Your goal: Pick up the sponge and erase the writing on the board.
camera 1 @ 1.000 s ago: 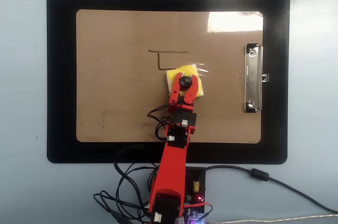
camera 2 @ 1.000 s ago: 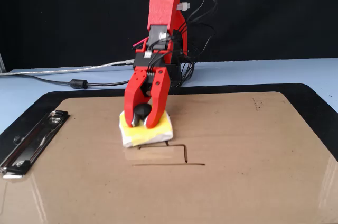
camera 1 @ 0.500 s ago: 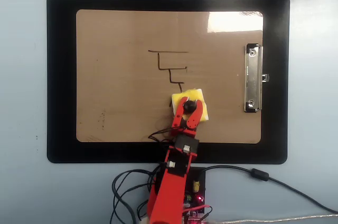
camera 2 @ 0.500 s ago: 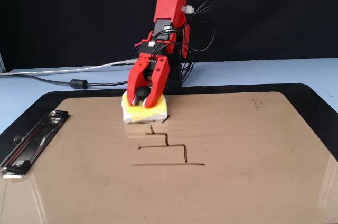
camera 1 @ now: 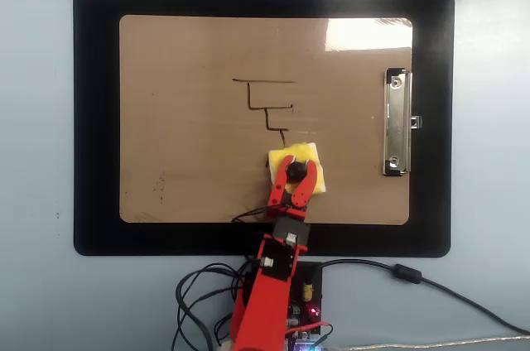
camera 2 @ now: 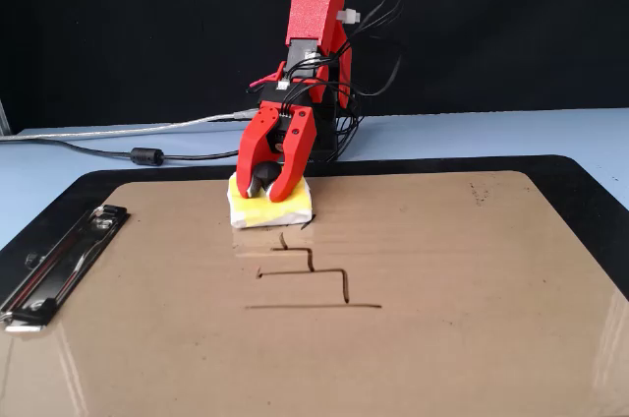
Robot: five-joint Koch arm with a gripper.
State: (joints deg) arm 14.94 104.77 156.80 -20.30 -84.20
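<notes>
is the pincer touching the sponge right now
Touching. In the fixed view the pincer grips the black knob of the sponge from both sides; the overhead view shows the same.

Glossy smooth board (camera 2: 472,319) with silver metal clip (camera 1: 397,122); soft, porous-looking sponge (camera 2: 257,208); matt black mat (camera 1: 95,119).

The red gripper (camera 1: 295,170) is drawing the yellow sponge (camera 1: 296,168) back across the board (camera 1: 182,144) toward the arm's base, uncovering the stepped lower lines of the writing (camera 1: 267,105) it was hiding a second ago.
</notes>
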